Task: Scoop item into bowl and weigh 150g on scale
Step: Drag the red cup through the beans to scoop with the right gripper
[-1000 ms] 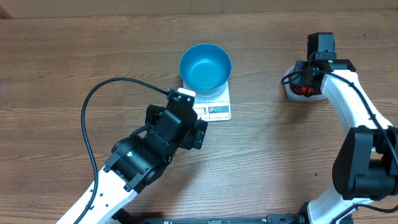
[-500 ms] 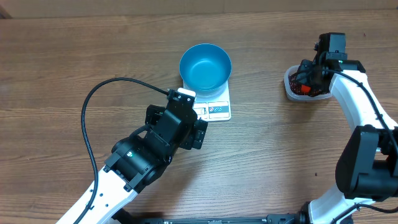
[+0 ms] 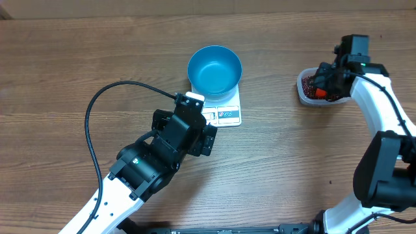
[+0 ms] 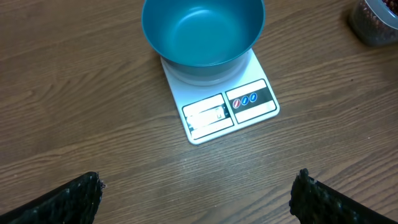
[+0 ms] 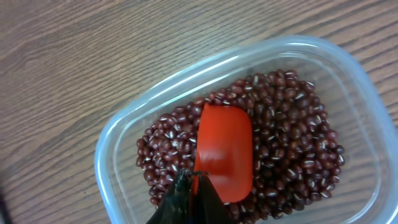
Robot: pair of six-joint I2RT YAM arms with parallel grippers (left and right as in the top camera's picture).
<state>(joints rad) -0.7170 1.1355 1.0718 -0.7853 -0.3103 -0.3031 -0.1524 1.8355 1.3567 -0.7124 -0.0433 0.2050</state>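
Wood table (image 3: 65, 65); scoop (image 5: 225, 149) handle hidden beneath right fingers (image 5: 181, 200), seemingly gripped.

Brown wood-grain table (image 3: 65, 52), even light.

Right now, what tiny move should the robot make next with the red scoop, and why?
Probably push the red scoop down into the beans to fill it. The right gripper is shut on its handle, the scoop looks empty and lies on top of the heap in the clear tub, and the blue bowl on the scale has nothing in it.
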